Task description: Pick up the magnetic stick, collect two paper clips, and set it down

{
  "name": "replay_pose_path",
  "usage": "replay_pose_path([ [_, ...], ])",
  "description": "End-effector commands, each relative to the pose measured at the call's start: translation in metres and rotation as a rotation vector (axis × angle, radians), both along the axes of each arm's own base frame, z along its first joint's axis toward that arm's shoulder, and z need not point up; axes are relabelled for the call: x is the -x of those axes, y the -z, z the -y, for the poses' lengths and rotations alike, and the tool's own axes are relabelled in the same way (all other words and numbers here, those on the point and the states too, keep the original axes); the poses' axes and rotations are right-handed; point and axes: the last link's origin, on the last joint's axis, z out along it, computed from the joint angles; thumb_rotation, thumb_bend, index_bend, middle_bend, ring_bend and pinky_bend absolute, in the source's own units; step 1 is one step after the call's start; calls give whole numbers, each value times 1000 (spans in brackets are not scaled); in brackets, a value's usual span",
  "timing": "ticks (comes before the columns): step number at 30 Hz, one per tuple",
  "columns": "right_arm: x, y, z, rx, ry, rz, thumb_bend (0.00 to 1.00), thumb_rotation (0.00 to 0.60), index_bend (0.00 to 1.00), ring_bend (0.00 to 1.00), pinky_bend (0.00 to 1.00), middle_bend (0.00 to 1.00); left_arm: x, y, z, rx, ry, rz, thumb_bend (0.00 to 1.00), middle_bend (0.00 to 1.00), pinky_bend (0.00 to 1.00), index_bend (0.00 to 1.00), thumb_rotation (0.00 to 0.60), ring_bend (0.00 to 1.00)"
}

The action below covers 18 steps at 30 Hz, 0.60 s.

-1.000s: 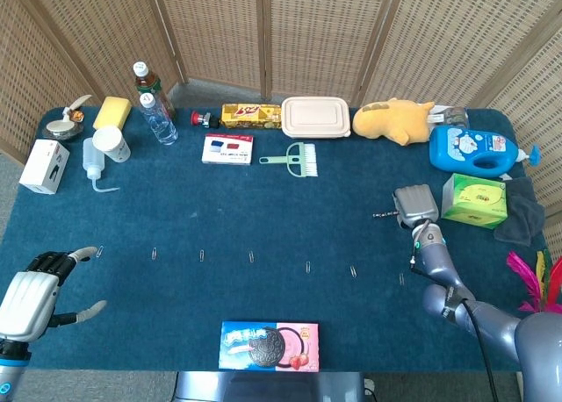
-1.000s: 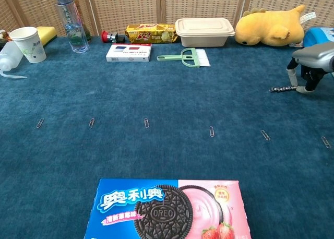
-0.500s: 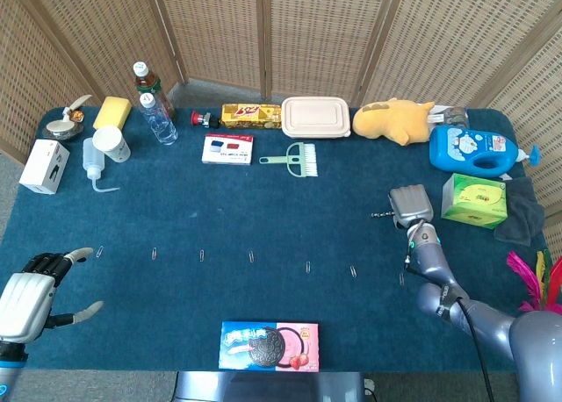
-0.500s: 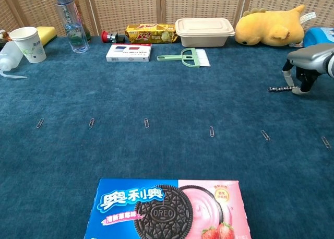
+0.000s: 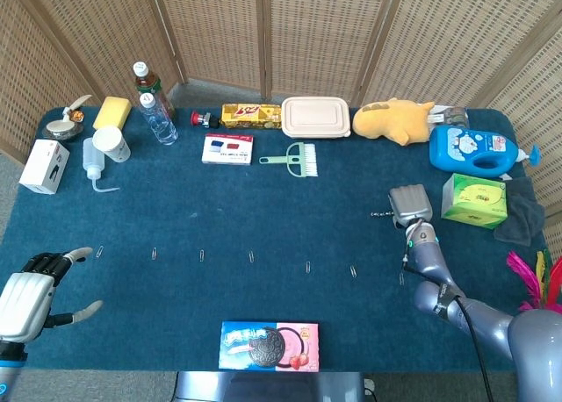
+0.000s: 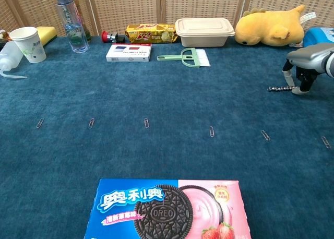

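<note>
- The right hand (image 5: 410, 205) is stretched forward over the counter's right side, back facing up, fingers (image 6: 304, 81) curled downward with their tips at the surface.
- Whether those fingers grip anything cannot be told.
- The left hand (image 5: 26, 292) hovers at the near-left corner, fingers (image 5: 77, 255) spread apart, holding nothing.

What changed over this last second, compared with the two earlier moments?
The right hand shifted slightly to the left, over the magnetic stick, which moved with it a little; whether it grips it is unclear. The left hand barely moved, open. The paper clips stayed put.
</note>
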Motion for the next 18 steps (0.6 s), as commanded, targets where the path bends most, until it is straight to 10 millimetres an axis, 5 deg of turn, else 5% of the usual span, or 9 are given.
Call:
replay_pose_path([
  [1,-1,0,0,2,3,2,402,600,623,954,1000,885,0,0,0,-1,0,0,202,328,237,215,442,304],
  [18,-9,-3,-2,18,16,31,452,600,673,957,1000,892,0,0,0,1,2,1,202,328,237,209,441,303],
])
